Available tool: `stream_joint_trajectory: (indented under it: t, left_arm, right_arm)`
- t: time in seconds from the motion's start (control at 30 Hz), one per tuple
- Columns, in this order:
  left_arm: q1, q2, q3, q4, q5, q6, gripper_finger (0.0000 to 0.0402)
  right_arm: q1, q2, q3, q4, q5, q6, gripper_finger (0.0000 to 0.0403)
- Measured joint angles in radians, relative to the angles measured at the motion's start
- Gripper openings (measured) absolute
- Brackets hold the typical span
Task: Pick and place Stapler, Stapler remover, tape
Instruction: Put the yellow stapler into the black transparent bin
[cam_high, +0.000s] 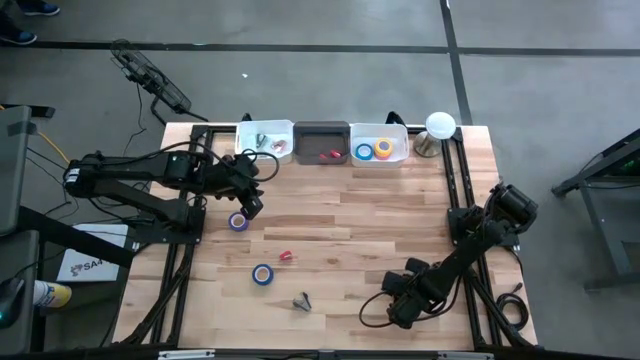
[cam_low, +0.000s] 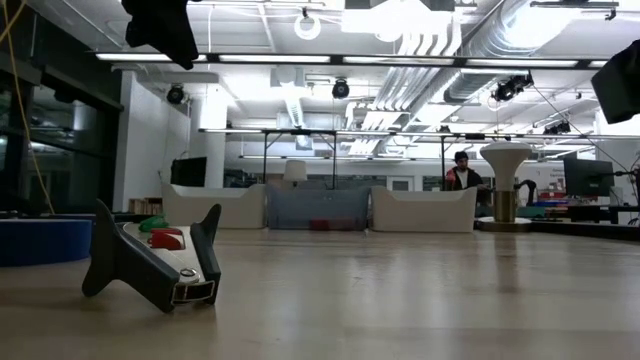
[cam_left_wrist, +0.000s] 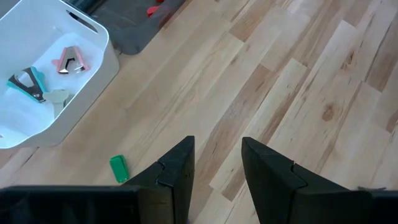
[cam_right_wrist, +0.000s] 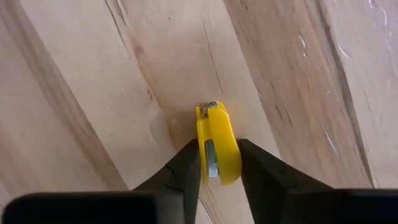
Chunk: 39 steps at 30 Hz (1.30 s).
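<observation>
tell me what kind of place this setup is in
Probably a robotics lab or open workshop hall. The low view shows exposed ceiling ducts and strip lights, a person at benches far behind, and the high view shows a wooden table with sorting bins on a concrete floor.

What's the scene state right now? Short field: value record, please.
right gripper: low over the near right of the table, fingers closing on a small yellow stapler
left gripper: above the table's far left, fingers apart, nothing between them
loose tape: purple roll, blue roll
binned tape: blue roll and yellow roll in right white bin
left white bin: holds staple removers
near edge: dark staple remover
</observation>
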Motion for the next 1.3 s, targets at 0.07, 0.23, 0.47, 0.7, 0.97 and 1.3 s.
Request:
stream_joint_trajectory:
  t: [0.07, 0.23, 0.47, 0.7, 0.97, 1.3]
  left_arm:
    - [0.0, 0.0, 0.0, 0.0, 0.0, 0.003, 0.0131]
    - [0.0, 0.0, 0.0, 0.0, 0.0, 0.004, 0.0131]
    - [0.0, 0.0, 0.0, 0.0, 0.0, 0.011, 0.0131]
    - [0.0, 0.0, 0.0, 0.019, -0.001, 0.013, 0.0131]
    - [0.002, 0.0, 0.0, 0.116, -0.002, 0.062, 0.0131]
    - [0.017, 0.0, 0.0, 0.23, -0.145, 0.122, 0.0131]
  right_arm:
    - [0.0, 0.0, 0.0, 0.001, 0.001, -0.007, 0.0082]
    - [0.0, 0.0, 0.0, 0.009, 0.016, -0.008, 0.0053]
    - [-0.038, -0.039, -0.002, 0.061, 0.091, -0.026, 0.0053]
    - [-0.145, -0.127, -0.001, 0.17, 0.162, -0.205, 0.0053]
    - [-0.352, -0.227, 0.0, 0.292, 0.151, -0.513, 0.0053]
    - [-0.642, -0.291, 0.0, 0.496, -0.01, -0.892, 0.0053]
